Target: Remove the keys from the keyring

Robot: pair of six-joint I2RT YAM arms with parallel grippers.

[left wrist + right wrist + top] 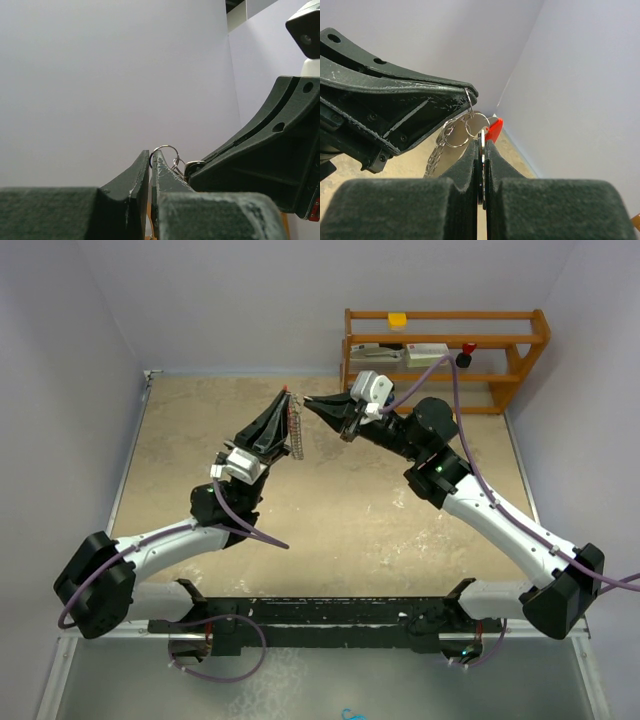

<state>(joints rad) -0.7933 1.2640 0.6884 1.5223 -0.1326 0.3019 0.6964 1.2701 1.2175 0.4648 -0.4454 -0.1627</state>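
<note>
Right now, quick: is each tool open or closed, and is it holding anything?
Left tool: closed, pinching a wire loop of the keyring.
Right tool: closed on a thin flat metal piece, apparently a key, seen edge-on.

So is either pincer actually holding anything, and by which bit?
The left pincer pinches the keyring by a thin wire loop; the right pincer clamps a silver key across its flat sides.

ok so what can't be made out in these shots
Right wrist: the keys sit mostly buried between the right gripper fingers; their number is unclear.
Left wrist: the left gripper hides all but the top of the keyring loops.
Top view: the grip points are too small, masked by both gripper tips.
</note>
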